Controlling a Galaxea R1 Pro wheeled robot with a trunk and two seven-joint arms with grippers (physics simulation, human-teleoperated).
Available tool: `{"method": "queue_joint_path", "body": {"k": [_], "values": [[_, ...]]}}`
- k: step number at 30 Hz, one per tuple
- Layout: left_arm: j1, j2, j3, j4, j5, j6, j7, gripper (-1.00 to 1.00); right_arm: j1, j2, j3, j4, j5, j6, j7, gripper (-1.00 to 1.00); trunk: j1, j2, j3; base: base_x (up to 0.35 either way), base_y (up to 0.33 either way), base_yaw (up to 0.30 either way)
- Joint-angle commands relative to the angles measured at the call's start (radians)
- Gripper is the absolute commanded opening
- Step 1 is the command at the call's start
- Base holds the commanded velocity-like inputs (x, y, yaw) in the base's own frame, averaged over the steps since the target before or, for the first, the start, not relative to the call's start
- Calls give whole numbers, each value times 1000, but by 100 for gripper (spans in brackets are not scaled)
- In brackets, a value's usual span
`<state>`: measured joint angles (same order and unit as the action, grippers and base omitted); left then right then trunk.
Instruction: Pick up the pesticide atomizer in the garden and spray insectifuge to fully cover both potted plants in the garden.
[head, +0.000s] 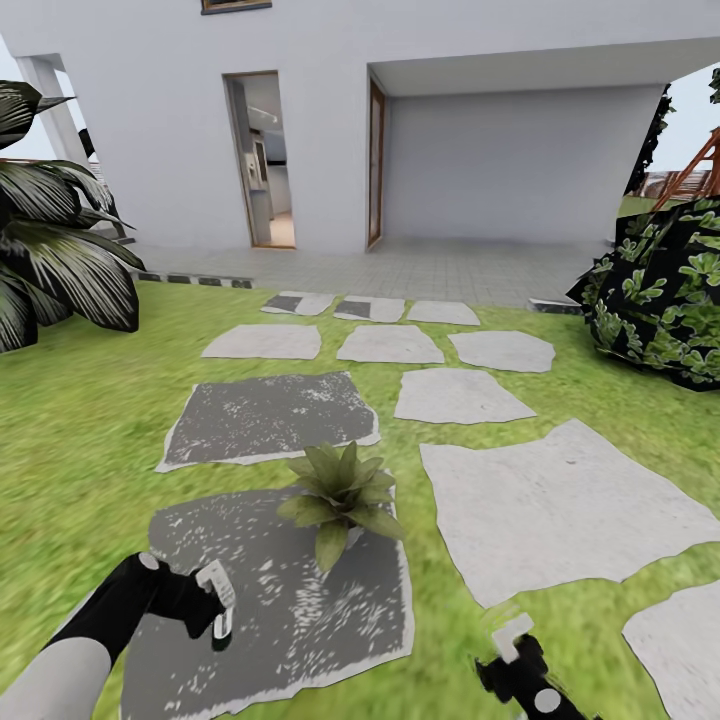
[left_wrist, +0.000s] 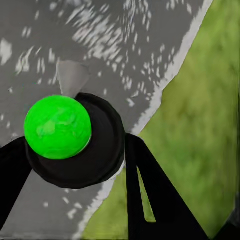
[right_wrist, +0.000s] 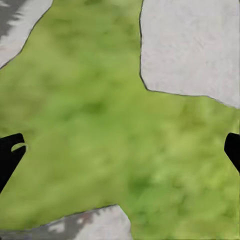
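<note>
Grass (head: 90, 420) fills the garden before a white house (head: 150, 130), crossed by irregular flat stepping stones, pale ones (head: 555, 515) on the right and dark speckled ones (head: 265, 415) on the left. One potted plant (head: 342, 497) sits on the nearest dark stone (head: 290, 610), its rosette of pointed green leaves spreading upward and outward; its pot is hidden. The left gripper (head: 218, 603) reaches forward low over that stone, just left of the plant. In the left wrist view its dark fingers (left_wrist: 150, 195) clamp a dark round bottle (left_wrist: 85, 150) with a bright green ball on it, seen end-on. The right gripper (head: 515, 640) hovers over grass, its fingertips (right_wrist: 10, 150) spread wide.
</note>
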<state>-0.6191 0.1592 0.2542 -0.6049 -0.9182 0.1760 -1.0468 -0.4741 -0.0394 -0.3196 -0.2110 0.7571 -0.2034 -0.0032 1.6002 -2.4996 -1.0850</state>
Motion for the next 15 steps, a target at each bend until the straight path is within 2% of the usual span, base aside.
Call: {"method": "queue_joint_path", "body": {"k": [1,3,4,6,8,13,15], "values": [[-1,-1,3,-3,-6,46,-8,-100,0,-1,-44,26,10,-5,-71,100,0,0,-1,0,0,0],[-14,0,2,-3,-16,115,-10,-100,1,-2,-111,58,2,-5,-165,100,0,0,-1,0,0,0],[-22,0,1,-3,-24,156,-12,-100,1,-2,-161,69,-18,-5,-201,100,0,0,-1,0,0,0],[-31,0,2,-3,-39,207,-14,-100,2,-2,-240,77,-64,-4,-227,100,0,0,-1,0,0,0],[-43,-2,2,-4,-54,260,-25,-100,2,-2,-280,77,-93,-3,-237,100,0,0,-1,0,0,0],[-101,-13,1,-3,-72,406,-61,-100,2,-8,-297,73,-104,-2,-241,100,0,0,-1,0,0,0],[-116,-20,-11,-5,-78,444,-67,-100,2,-10,-297,73,-105,-2,-242,100,0,0,-1,0,0,0]]}}
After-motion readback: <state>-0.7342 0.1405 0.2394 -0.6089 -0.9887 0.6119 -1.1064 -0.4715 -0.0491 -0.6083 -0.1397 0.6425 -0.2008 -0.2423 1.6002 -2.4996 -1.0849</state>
